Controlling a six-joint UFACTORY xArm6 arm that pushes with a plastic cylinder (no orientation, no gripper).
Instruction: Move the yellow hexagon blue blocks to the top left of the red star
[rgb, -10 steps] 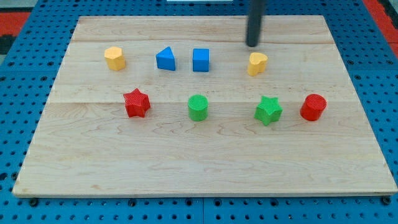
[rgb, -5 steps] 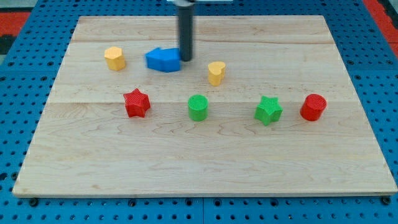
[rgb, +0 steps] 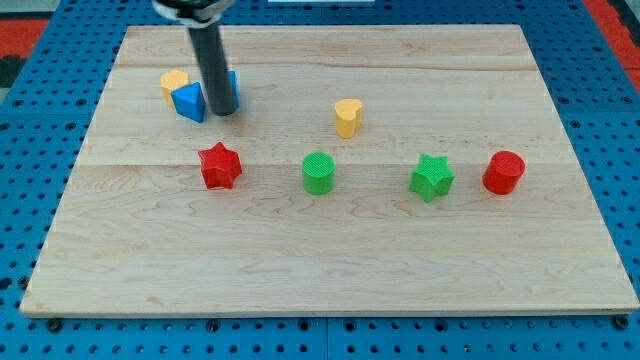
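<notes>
Nothing here is serving as a container; everything is sitting loose on the wooden board (rgb: 330, 260). Nearest, across the middle, a red star (rgb: 220, 165), green cylinder (rgb: 318, 172), green star (rgb: 431, 177) and red cylinder (rgb: 503, 172) are lining up. Farther back a yellow heart-shaped block (rgb: 347, 117) is standing alone. Beyond the red star, my tip (rgb: 223, 111) is pressing beside the blue blocks (rgb: 190, 101), which are crowding against the yellow hexagon (rgb: 174, 82). The rod is carrying no jaws.

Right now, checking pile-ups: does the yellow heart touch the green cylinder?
No, the yellow heart stands apart, above and right of the green cylinder, bare board between.
</notes>
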